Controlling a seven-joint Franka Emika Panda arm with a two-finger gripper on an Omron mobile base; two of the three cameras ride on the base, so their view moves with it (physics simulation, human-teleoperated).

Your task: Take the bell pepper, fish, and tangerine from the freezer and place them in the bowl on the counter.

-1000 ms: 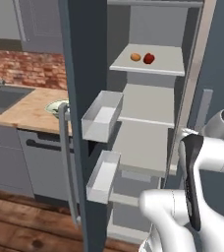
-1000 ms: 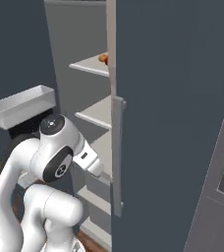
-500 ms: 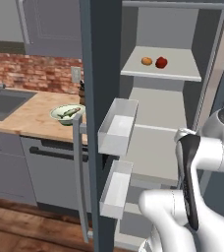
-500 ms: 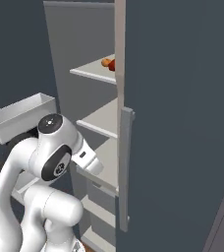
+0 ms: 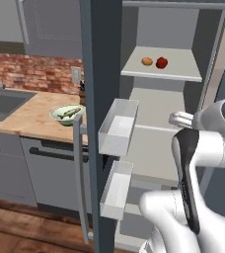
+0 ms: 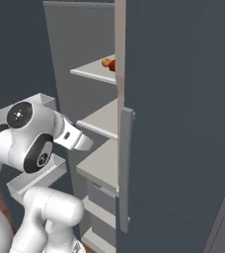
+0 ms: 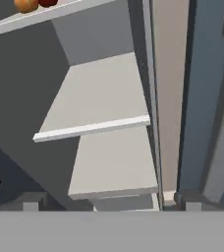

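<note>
**Two fruits on the upper shelf, hand waiting below them**

Left base view: the freezer (image 5: 102,74) stands open. The tangerine (image 5: 147,61) and the bell pepper (image 5: 161,63) sit just beside each other on an upper shelf (image 5: 183,71), above and ahead of the hand, the pepper on the side nearer the arm. Off to the hand's left, the bowl (image 5: 66,114) rests on the bench (image 5: 30,113) with what looks like the fish (image 5: 69,113) already lying in it.

Right base view: the arm's wrist points into the freezer at the height of a lower shelf, with the two fruits higher up and farther in.

Hand view: the hand (image 7: 109,201) is spread wide and empty, its fingertips (image 7: 33,201) low in the picture. The fruits show at the top left edge, so the reach ahead is probably upward and forward, with the pepper the closer target.
</note>
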